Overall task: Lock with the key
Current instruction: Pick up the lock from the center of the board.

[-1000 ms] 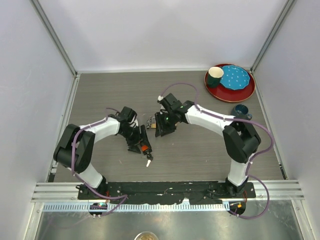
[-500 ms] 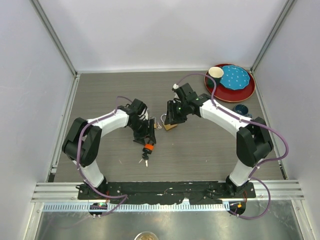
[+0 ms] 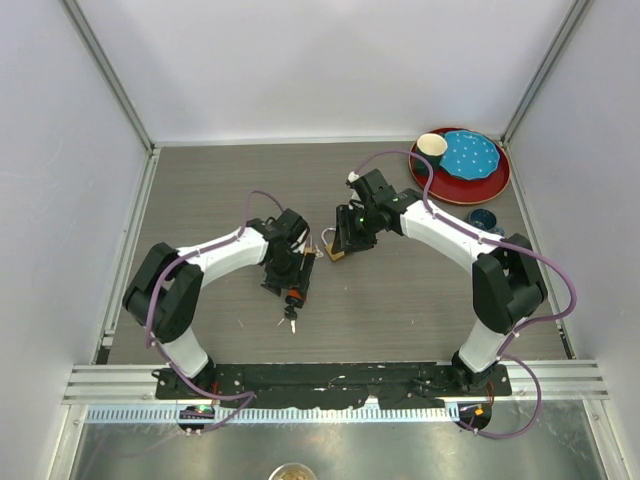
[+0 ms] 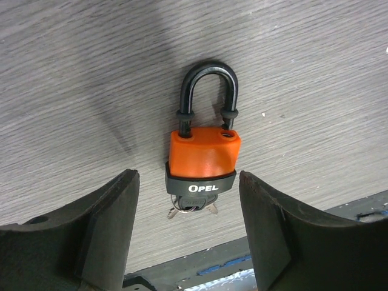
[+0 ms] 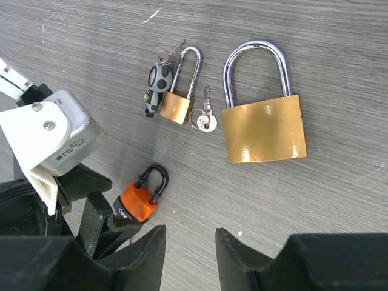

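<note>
On the grey wood-grain table (image 3: 200, 190), both arms have shifted rightward over the last second. The left gripper (image 4: 188, 182) now straddles the orange padlock (image 4: 203, 150), jaws wide and touching nothing, so a grasp looks imminent. The right gripper (image 5: 190, 239) hovers part open and empty. The large brass padlock (image 5: 264, 128) is flat-faced with a chromed shackle, and the small brass padlock (image 5: 177, 107) lies beside it. The orange padlock, plastic-jacketed with a black shackle, lies flat near the table centre, with the key (image 4: 193, 209) at its keyway.

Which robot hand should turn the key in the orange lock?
Left. Its open hand hangs right at the orange padlock, a finger on each side, with the key sticking out. The right hand is farther off, by the big brass padlock.
</note>
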Robot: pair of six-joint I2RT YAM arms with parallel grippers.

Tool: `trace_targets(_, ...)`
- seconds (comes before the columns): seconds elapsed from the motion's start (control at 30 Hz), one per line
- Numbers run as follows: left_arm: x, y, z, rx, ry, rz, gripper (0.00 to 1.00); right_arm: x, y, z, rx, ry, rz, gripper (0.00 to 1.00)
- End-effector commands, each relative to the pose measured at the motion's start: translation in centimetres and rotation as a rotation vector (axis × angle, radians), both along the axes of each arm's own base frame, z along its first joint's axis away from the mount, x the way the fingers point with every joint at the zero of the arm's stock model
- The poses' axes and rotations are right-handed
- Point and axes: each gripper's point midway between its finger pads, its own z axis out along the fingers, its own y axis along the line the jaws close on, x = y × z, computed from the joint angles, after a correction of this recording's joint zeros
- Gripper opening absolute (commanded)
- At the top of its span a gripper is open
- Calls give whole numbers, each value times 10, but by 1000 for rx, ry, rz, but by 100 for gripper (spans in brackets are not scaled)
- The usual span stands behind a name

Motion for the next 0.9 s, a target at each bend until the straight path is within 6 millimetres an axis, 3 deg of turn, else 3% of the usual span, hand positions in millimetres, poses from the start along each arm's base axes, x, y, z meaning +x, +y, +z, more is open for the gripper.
trace_targets(0.0, 8, 0, 3, 15, -72, -12, 69, 4, 3, 21, 44, -57, 6, 44)
trace_targets(0.33, 3, -16, -10, -2, -50, -57, 66, 6, -2, 19, 44, -52, 2, 45)
trace_targets(0.53, -3, -10, -26, 58, -24, -80, 59, 6, -5, 18, 43, -51, -7, 45)
trace_targets(0.57, -5, -9, -30, 72, -15, -85, 55, 7, -5, 20, 46, -53, -10, 45)
trace_targets(0.63, -7, -6, -34, 89, 0, -94, 38, 8, -5, 22, 49, -59, -10, 45)
trace_targets(0.67, -7, -5, -33, 95, 3, -93, 31, 8, -5, 24, 51, -61, -10, 45)
trace_targets(0.7, -7, -5, -31, 93, -3, -96, 18, 8, -5, 27, 57, -67, -9, 46)
trace_targets(0.77, -2, -7, -21, 76, -33, -97, 6, 7, -3, 34, 77, -80, 4, 50)
trace_targets(0.8, 2, -9, -9, 63, -70, -94, 0, 7, -3, 38, 83, -87, 11, 52)
trace_targets(0.87, 10, -13, 10, 32, -118, -93, 0, 6, -1, 46, 101, -104, 20, 57)
